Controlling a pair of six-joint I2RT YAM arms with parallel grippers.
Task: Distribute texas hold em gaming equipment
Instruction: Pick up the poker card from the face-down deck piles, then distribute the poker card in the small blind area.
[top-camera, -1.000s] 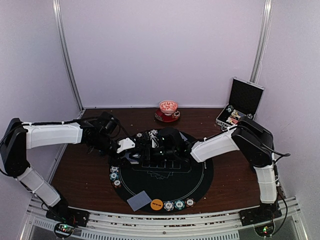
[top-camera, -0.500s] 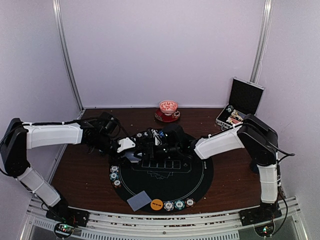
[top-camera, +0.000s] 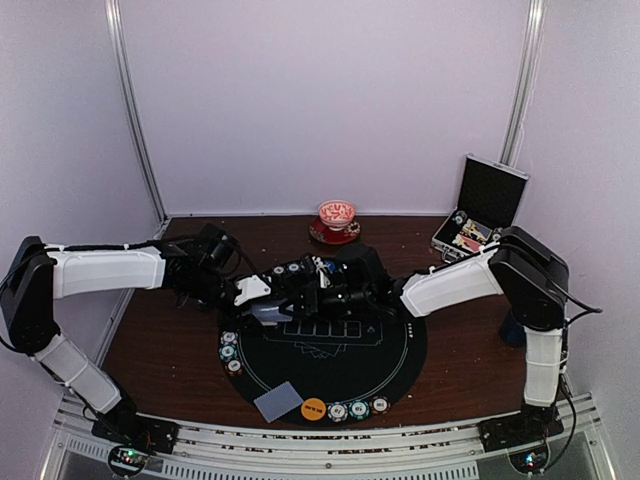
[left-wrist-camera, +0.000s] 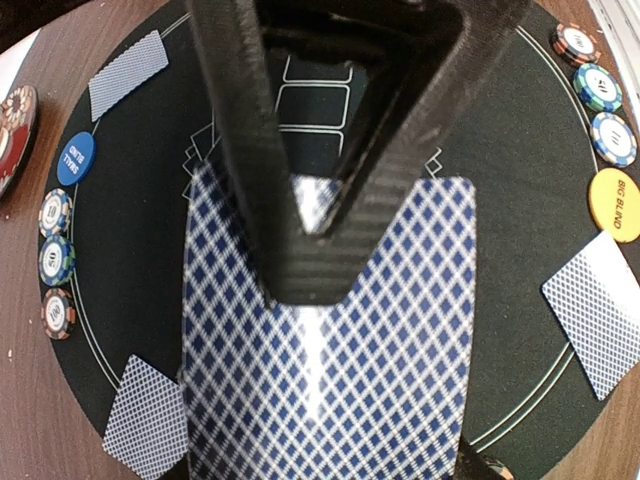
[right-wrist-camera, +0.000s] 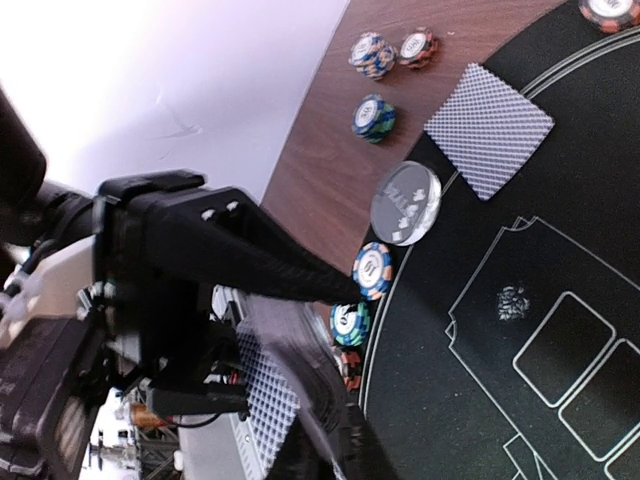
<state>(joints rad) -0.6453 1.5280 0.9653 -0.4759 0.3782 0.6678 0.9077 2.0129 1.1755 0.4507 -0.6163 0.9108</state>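
Note:
My left gripper hovers over the mat's far left edge, half open around a deck of blue-diamond-backed playing cards, its fingers gripping it from either side. My right gripper has reached in from the right to that deck. In the right wrist view its jaws are motion-blurred around a card edge, so their state is unclear. Single cards, striped chips, an orange button, a blue button and a clear button lie around the mat's rim.
The round black mat covers the middle of the brown table. An open silver-edged case stands at the back right. A red cup on a saucer sits at the back centre. Metal rails run along the near edge.
The right arm's forearm and elbow have swung to the right while its gripper stayed at the deck, and its jaws have narrowed. The left arm has held still with the deck.

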